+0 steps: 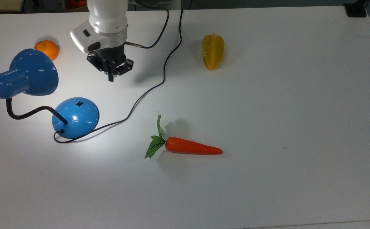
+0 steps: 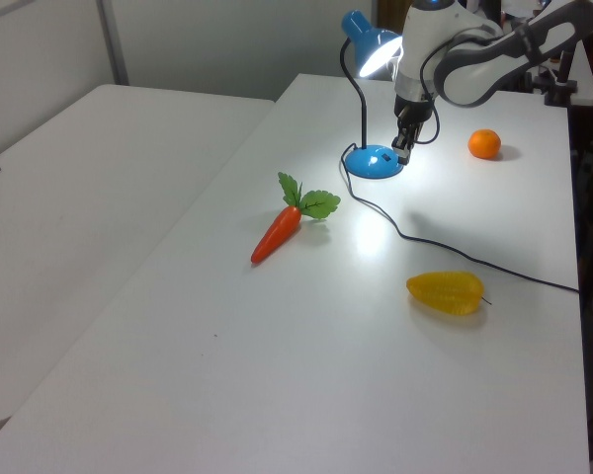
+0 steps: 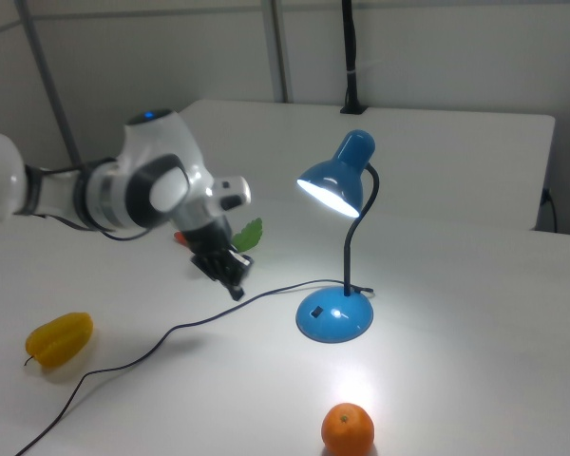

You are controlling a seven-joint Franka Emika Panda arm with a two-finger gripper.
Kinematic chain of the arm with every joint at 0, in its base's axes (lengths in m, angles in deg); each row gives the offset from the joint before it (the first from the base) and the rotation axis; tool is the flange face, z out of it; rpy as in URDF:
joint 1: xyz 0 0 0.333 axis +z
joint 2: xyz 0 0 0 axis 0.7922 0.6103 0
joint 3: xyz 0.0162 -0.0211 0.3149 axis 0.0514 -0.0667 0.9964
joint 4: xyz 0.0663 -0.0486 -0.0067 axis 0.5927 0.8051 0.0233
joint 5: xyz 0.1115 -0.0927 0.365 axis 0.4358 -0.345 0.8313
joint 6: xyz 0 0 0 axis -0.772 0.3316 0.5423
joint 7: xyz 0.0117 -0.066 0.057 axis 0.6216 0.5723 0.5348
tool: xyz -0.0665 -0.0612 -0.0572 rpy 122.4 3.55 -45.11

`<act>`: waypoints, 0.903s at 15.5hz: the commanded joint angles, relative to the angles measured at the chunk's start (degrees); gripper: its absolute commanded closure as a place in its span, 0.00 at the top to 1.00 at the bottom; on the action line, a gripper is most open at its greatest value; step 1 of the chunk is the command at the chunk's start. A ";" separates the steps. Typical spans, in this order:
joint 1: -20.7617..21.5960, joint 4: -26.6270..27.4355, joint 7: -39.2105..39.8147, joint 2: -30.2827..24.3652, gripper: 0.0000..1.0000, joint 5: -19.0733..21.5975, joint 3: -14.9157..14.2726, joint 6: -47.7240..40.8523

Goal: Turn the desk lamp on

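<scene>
No writing or brand mark can be read on anything. Nearest the top view's lower edge, the carrot (image 1: 192, 148) lies on the white table (image 1: 299, 111), with wide bare surface around it and toward the top view's right. Further up, on the top view's left, stands the desk lamp (image 1: 75, 117), lit, its shade (image 3: 333, 180) throwing a bright pool onto the table; the small black switch (image 1: 80, 103) sits exposed on the domed base, and the thin cord (image 1: 146, 92) runs from the base to the far edge. The gripper (image 1: 111, 74) hangs above the table up and to the top view's right of the base, apart from it and touching nothing, its fingers drawn together on nothing. Beyond the shade lies an orange (image 1: 46, 49), and across the cord, toward the far edge, a yellow starfruit (image 1: 213, 51).
</scene>
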 commanded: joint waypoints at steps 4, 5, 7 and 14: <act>9.42 -10.55 -0.61 -4.52 0.00 2.97 -0.15 -19.90; 9.78 -13.10 0.96 -4.61 0.00 5.34 -0.23 -22.80; 10.04 -17.15 5.09 -5.40 0.00 8.68 -0.50 -28.43; 9.08 -21.99 8.80 -9.62 0.34 11.16 -1.73 -39.95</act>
